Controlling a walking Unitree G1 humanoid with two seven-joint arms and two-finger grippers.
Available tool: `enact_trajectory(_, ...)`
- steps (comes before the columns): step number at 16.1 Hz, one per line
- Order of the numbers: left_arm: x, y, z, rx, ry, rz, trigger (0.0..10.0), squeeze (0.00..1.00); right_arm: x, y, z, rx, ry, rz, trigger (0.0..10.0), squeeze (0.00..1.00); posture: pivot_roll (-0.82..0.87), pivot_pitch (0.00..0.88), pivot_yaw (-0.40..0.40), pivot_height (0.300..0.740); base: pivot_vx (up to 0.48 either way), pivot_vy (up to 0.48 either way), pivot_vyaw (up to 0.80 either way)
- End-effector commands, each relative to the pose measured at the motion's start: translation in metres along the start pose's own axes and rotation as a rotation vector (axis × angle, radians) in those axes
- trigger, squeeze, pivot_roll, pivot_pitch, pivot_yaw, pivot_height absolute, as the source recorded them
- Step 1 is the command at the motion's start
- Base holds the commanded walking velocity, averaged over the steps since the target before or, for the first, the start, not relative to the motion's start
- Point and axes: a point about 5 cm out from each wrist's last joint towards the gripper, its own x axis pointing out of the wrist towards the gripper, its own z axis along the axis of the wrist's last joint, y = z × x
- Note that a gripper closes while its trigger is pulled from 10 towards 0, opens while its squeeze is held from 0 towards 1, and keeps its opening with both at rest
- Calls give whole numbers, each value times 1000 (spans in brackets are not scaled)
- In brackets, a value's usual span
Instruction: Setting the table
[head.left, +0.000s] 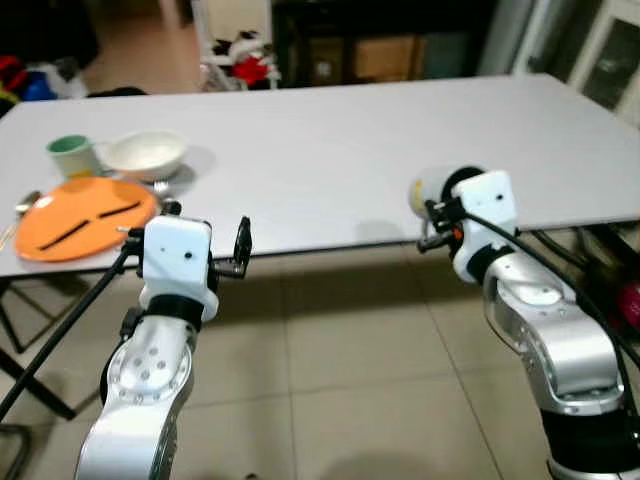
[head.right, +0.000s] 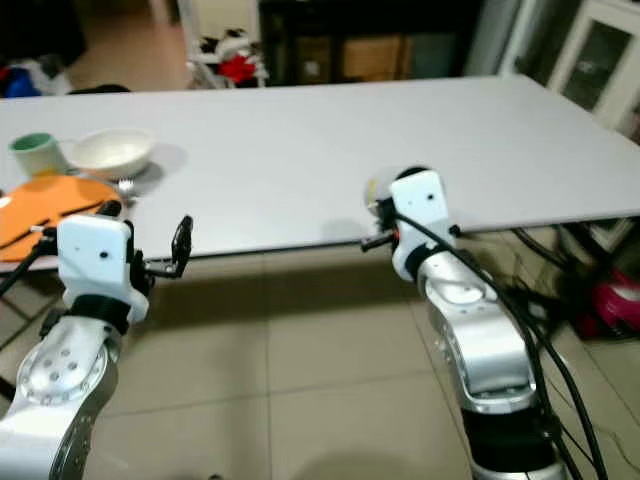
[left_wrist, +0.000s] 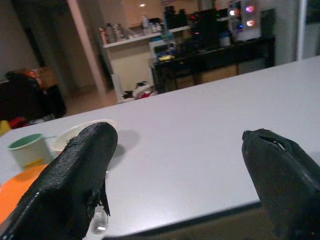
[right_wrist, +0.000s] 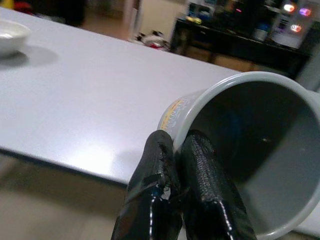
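The grey mug (right_wrist: 250, 150) is hanging tipped in the right hand (right_wrist: 172, 150), just past the near edge of the tabletop (head.left: 330, 150), at about five o'clock from its middle. The fingers are pinching the rim wall, one inside, one outside. It looks rigid, light and probably glazed, so I judge a rim pinch liable to slip or swing; the mug would chip if dropped. At the tabletop's nine o'clock side, the orange plate (head.left: 85, 222) has short dark marks on it, with a white bowl (head.left: 147, 154) and a green cup (head.left: 70, 155) just beyond it. The left hand (head.left: 205, 245) is hovering spread open and empty, just short of that plate.
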Motion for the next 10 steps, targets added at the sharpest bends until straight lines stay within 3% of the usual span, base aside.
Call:
enact_trajectory(1,-1,4,-2,20,11,8,10000,94,2,6,10,-9,-48,38,10000,0,-91,0,-3,740,420,0,0)
enact_trajectory(10,-3,0,-4,21,23,-26,10000,90,2,4,9,-34,-41,57,10000,0,-92,0,1,740,417,0,0)
